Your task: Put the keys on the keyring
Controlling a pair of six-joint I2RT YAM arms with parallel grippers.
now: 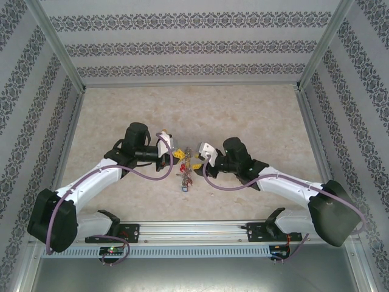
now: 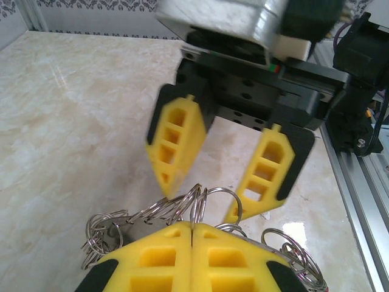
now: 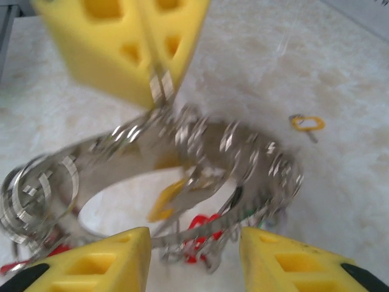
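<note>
The keyring (image 3: 115, 167), a wide flat grey band strung with several small wire rings, hangs above the table between my two grippers. Keys with yellow (image 3: 165, 204) and red (image 3: 203, 234) tags dangle inside it. My left gripper (image 2: 192, 226) is shut on one small wire ring (image 2: 197, 204) at the keyring's top; its yellow fingers (image 3: 121, 48) come in from above in the right wrist view. My right gripper (image 3: 194, 234) faces it and is open, with the keyring's lower rim crossing the gap between its fingers (image 2: 176, 140). In the top view both grippers, left (image 1: 176, 153) and right (image 1: 197, 157), meet over the keyring (image 1: 186, 163).
A loose yellow-tagged key (image 3: 307, 123) lies on the marble tabletop beyond the keyring. Patterned walls enclose the table (image 1: 255, 115), and an aluminium rail (image 2: 358, 182) runs along its near edge.
</note>
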